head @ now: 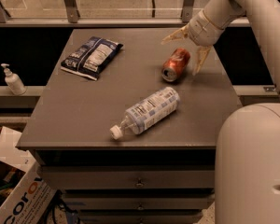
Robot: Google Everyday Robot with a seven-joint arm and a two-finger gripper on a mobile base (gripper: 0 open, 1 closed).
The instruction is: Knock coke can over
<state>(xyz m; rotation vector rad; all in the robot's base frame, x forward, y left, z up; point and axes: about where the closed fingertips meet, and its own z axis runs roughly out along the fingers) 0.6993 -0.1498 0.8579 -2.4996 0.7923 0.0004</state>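
Gripper: the gripper [179,56] hung over the far right part of the table [84,106], spread wide and holding nothing.
Fingers: one finger [173,34] reached left beyond the can's far end, and the other [199,62] pointed down just to its right. Neither appeared to touch the can.
Coke can: the coke can [175,66] lay on its side just beneath the gripper, its silver top turned toward the near left.
Why so held: the jaws had splayed to let go of the can, after laying it on its side.
Progress: with the can lying flat, the knock-over looked done.
Arm: the arm [224,8] came in from the upper right, which put the wrist behind the can.
Bottle: a clear plastic bottle [149,111] lay on its side nearer the front edge, cap toward the near left, near the can but apart from it.
Snack bag: a dark snack bag [92,57] lay flat at the far left, well apart.
Off the table: a pump dispenser [12,80] stood on the ledge at left.
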